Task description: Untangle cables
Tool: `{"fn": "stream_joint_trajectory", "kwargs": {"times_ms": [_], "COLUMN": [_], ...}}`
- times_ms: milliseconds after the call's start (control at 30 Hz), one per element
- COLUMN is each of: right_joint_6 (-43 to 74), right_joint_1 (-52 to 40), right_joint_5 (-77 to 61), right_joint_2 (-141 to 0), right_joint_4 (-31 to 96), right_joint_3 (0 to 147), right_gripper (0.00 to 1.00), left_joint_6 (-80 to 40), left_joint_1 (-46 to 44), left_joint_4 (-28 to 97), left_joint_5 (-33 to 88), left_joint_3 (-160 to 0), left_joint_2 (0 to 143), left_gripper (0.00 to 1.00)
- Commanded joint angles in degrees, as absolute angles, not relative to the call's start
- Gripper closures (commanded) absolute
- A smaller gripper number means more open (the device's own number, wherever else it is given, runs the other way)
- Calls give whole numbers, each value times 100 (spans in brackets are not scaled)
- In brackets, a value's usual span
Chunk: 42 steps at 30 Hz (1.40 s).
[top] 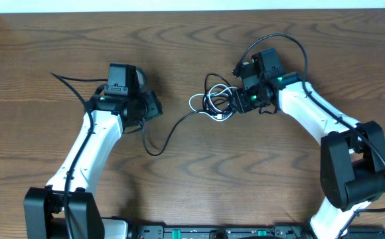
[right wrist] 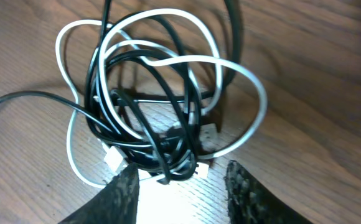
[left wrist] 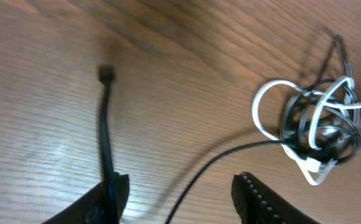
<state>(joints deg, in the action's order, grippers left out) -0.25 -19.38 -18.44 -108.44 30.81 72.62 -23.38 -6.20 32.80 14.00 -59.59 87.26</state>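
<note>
Tangled cables (top: 217, 105), right pincer (top: 235, 103) just beside

Table (top: 199, 192) is showing brown wood grain, matt with a faint sheen. White cable (right wrist: 258, 93) and black cables (right wrist: 146, 146) are looking smooth, plastic-sheathed, slightly glossy. Left gripper (left wrist: 177, 202) pads (left wrist: 264, 200) are showing ribbed, matt black.

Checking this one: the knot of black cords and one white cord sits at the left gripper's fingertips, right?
No. The knot sits at the fingertips of the right gripper, as the right wrist view shows. The left gripper is apart from it.
</note>
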Motion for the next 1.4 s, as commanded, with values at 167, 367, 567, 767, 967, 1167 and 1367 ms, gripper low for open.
{"fn": "stream_joint_trajectory", "kwargs": {"times_ms": [167, 367, 567, 767, 967, 1167, 1367], "right_joint_6": [-8, -10, -10, -8, -5, -8, -8], "right_joint_1": [-2279, -2335, -2335, -2335, -2335, -2335, -2335], "right_joint_5": [-1828, -1619, -1621, -1621, -1623, -1619, -1500], "right_joint_2": [-10853, -11078, -11297, -11301, -11301, -11306, -11334], "right_joint_4": [2917, 2891, 2766, 2637, 2545, 2541, 2438], "right_joint_3": [7220, 7220, 7220, 7220, 7220, 7220, 7218], "right_gripper": [63, 64, 64, 68, 73, 75, 74], "left_joint_6": [-2257, -2252, -2132, -2014, -2016, -2147, -2147], "left_joint_1": [-626, -628, -607, -607, -609, -620, -711], "left_joint_4": [3365, 3503, 4066, 5009, 5592, 5511, 5131], "left_joint_5": [1044, 1234, 663, -19, -71, 429, 1225], "left_joint_3": [-5990, -5990, -6141, -6705, -7430, -7644, -7634], "left_joint_2": [8750, 8750, 8750, 8750, 8748, 8757, 8866], "left_gripper": [43, 34, 27, 18, 14, 14, 22]}}
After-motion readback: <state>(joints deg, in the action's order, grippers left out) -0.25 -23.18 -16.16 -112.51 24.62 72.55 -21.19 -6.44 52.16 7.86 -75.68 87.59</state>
